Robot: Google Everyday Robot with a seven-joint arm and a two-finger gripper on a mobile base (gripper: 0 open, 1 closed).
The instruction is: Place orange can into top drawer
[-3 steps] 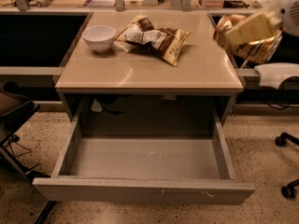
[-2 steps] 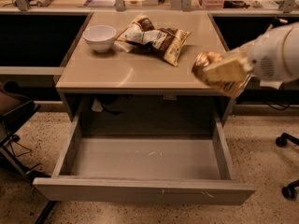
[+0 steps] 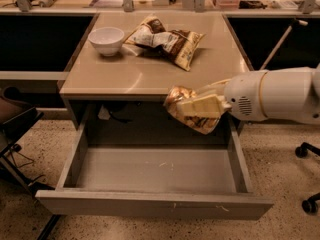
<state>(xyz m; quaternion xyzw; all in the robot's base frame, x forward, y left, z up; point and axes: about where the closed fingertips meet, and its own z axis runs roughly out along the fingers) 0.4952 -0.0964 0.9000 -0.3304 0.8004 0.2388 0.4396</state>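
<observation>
Drawer front is nearest, and the top drawer (image 3: 150, 171) stands pulled open. Above its rear right part the gripper (image 3: 196, 108), clamped on the orange can (image 3: 176, 97), has come down and left from beside the table (image 3: 150, 76); the can seems not yet inside, so lowering and release remain.

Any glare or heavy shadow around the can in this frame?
Camera view: warm, dim light; specular highlights on the orange can, clamped in the gripper at the front edge of the beige table, above the open top drawer; deep shadow in the recess behind the can; soft sheen on the tabletop; drawer floor evenly lit.
</observation>
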